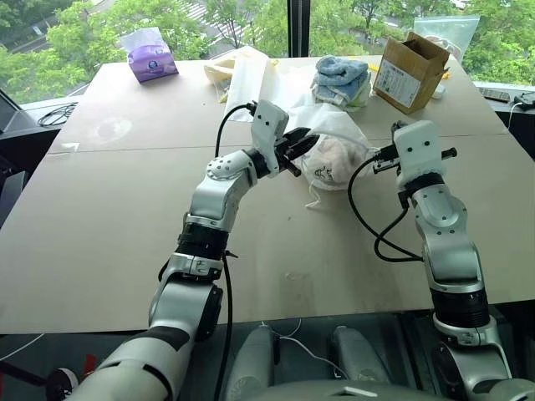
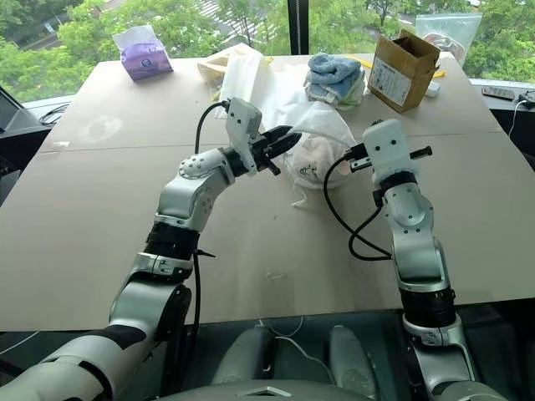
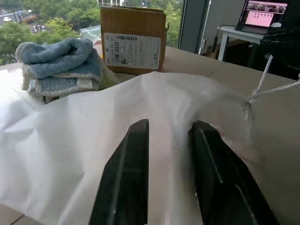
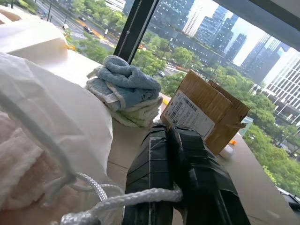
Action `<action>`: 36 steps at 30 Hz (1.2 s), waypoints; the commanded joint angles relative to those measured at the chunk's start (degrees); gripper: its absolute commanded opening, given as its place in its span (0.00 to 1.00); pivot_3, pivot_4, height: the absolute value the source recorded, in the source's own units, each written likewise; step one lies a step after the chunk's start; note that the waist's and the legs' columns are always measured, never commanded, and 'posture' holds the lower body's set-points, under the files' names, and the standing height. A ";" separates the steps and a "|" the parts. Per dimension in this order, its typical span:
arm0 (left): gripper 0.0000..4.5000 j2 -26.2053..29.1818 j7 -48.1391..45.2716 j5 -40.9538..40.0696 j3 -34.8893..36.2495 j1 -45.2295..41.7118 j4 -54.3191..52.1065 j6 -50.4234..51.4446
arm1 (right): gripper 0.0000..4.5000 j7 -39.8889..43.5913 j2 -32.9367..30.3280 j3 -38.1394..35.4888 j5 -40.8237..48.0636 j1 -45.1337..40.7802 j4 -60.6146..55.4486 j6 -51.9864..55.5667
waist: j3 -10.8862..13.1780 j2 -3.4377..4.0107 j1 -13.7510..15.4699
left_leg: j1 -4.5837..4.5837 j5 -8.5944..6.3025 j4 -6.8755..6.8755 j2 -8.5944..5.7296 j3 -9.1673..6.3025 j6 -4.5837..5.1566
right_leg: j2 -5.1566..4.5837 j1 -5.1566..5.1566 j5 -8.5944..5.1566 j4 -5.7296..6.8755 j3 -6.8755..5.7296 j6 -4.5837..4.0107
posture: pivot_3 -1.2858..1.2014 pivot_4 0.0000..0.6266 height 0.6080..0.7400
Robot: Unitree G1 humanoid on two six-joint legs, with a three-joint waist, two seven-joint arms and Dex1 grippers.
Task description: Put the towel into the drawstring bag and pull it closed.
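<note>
The broad, matte tan table (image 1: 100,242) carries everything in front of me. At its middle sits the drawstring bag (image 1: 338,125), a thin, half-translucent white sack, puffed and crinkled, its fabric rising in a soft ridge. The towel (image 1: 334,160) is inside it, a pinkish-cream terry lump with a ribbed nap showing through the film at the bag's lower side.

Behind the bag, toward twelve o'clock, lies a stack of fluffy light-blue towels (image 1: 341,79); at about one o'clock stands an open brown cardboard box (image 1: 408,71) with a white printed label. Far off at ten o'clock is a purple tissue pack (image 1: 151,57).

My left gripper (image 3: 166,154) is at the bag's nine o'clock side, its smooth black fingers (image 3: 124,183) standing apart with a fold of the white fabric between them. My right gripper (image 4: 168,187) is at the bag's three o'clock side, its taped black fingers pressed together on the cord (image 4: 122,201), a twisted white rope running taut from the bag's mouth.
</note>
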 commanded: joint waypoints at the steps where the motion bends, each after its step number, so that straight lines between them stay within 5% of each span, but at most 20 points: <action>1: 0.57 0.59 0.31 0.30 0.18 1.41 -5.03 -0.59 | 0.00 0.43 -0.98 -1.06 0.37 -0.48 -3.27 0.32 | 0.00 0.00 0.04 | 0.00 0.00 0.00 0.00 -0.01 0.00 | 0.00 0.00 0.00 0.00 0.00 0.00 | 0.52 0.24 1.00; 14: 0.57 7.38 -1.69 -6.11 -1.39 25.16 -32.46 10.25 | 0.00 0.48 -1.68 -1.87 0.99 -2.74 -3.02 2.87 | -0.01 0.03 -0.38 | 0.06 0.00 -0.05 0.05 0.01 0.00 | -0.01 0.02 0.00 0.02 0.04 0.00 | 0.52 0.24 1.00; 21: 0.57 0.32 3.02 -3.25 -5.11 27.65 -25.05 8.13 | 0.00 0.47 -1.15 -1.23 1.09 -3.60 -2.21 2.76 | -0.02 0.03 0.27 | 0.06 -0.01 0.02 0.02 -0.02 0.03 | -0.01 0.09 0.00 0.01 0.00 0.00 | 0.52 0.24 1.00; 36: 0.57 -8.52 3.59 -1.46 -4.85 16.24 -4.25 0.32 | 0.00 -0.06 -1.04 -0.58 0.90 -3.92 -2.15 2.68 | -0.02 0.03 0.17 | 0.05 -0.01 0.01 0.01 0.00 0.02 | 0.00 0.07 0.00 0.01 0.00 0.00 | 0.52 0.24 1.00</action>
